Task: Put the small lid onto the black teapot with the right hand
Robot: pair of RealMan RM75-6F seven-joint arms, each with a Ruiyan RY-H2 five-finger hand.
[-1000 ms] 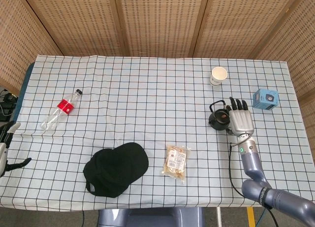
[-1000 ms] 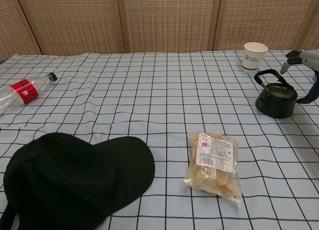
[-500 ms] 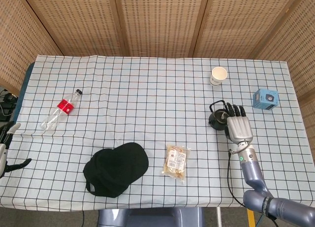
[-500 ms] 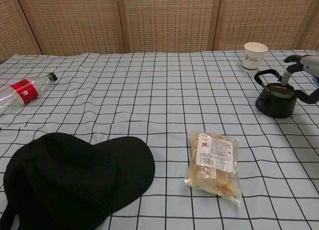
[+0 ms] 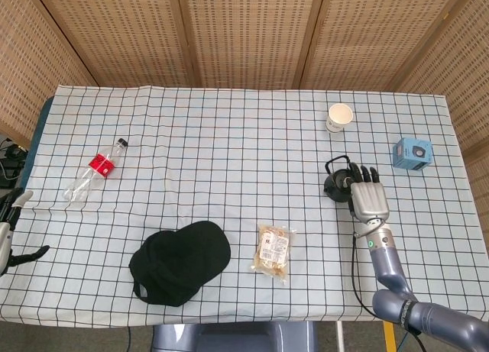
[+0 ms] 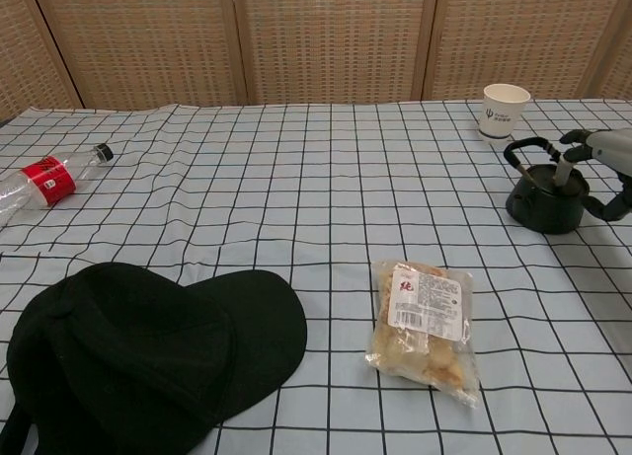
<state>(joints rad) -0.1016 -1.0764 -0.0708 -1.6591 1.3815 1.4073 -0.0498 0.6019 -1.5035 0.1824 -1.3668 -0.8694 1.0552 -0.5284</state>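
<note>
Reaching over the teapot [image 5: 335, 185], the right hand [image 5: 369, 200] covers the pot's top from its 4 o'clock side in the head view. In the chest view the right hand [image 6: 599, 159] has a finger dipping down onto the pot's mouth. The lid itself cannot be made out; whether the fingers hold it or have let go, I cannot tell. The teapot sits near the table's [image 5: 229, 138] right side, handle raised. A paper cup [image 5: 339, 117] stands at the pot's 12 o'clock, a blue box [image 5: 412, 153] at its 2 o'clock. Well apart lie a snack bag [image 5: 274, 250], a black cap [image 5: 180, 261] and a bottle [image 5: 95, 169]. The left hand [image 5: 9, 230] hangs spread at the table's left edge.
</note>
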